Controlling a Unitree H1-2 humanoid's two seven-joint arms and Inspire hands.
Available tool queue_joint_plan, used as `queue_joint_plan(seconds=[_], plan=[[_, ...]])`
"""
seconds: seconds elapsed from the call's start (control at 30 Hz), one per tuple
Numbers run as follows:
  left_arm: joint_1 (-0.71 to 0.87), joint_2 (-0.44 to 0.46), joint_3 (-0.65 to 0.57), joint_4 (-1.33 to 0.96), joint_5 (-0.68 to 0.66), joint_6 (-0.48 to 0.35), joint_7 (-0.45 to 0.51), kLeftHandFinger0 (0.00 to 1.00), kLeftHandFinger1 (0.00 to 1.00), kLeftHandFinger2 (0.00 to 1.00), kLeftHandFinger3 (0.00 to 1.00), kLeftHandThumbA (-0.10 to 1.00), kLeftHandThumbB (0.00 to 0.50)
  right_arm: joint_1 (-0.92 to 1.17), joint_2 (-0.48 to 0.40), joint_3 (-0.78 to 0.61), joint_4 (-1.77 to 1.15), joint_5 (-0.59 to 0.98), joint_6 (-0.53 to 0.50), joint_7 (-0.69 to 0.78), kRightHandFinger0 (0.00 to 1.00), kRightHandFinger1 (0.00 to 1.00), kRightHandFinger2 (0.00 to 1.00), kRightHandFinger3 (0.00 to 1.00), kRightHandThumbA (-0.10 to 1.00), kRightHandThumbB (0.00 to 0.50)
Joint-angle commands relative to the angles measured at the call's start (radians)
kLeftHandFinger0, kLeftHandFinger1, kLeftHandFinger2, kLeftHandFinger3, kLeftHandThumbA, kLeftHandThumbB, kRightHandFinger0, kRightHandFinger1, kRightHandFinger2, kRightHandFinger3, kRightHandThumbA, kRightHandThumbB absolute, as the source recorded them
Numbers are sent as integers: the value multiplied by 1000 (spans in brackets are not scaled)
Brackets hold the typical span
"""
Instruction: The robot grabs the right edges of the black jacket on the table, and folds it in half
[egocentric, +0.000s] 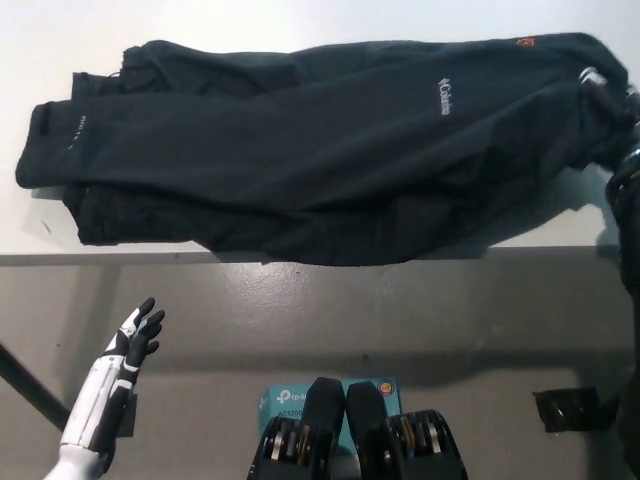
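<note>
The black jacket (300, 150) lies spread across the white table (300, 20), with a white logo facing up on its right part. Its front hem reaches the table's front edge. My black right hand (606, 92) is at the jacket's right edge, dark against the dark cloth, and seems shut on that edge, which is raised a little and casts a shadow beneath. The right arm (626, 200) comes up along the picture's right border. My white left hand (134, 342) rests low at the left, below the table, open with its fingers apart.
The table's front edge (120, 258) runs across the middle of the view, with grey floor below it. A teal box (283, 398) lies on the floor at the bottom centre. A small black object (568, 408) sits at the lower right, and a dark pole (22, 388) at the lower left.
</note>
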Motion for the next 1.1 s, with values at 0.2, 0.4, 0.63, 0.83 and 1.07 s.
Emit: queue_joint_plan(seconds=[0.2,0.4,0.63,0.83,1.07], plan=[[-6,15,2,-30,6,-2,-10,1000,1000,1000,1000,1000,0,-109,-3,-49,-274,74,56,-87,0,199,793,844,-100,68],[-6,13,4,-28,1,4,-10,1000,1000,1000,1000,1000,0,-192,-21,25,-313,23,111,-84,0,204,743,945,-100,101],[-5,13,2,-24,10,0,-8,1000,1000,1000,1000,1000,1,-282,-7,166,-314,-50,124,-50,0,272,758,776,-100,120],[-5,13,-2,-24,18,-7,-7,1000,1000,1000,1000,1000,0,-347,29,337,-290,-122,122,-11,0,357,817,741,-100,145],[-8,12,-1,-28,12,-1,-11,1000,1000,1000,1000,1000,0,-407,96,513,-238,-222,89,25,0,444,812,802,-100,169]])
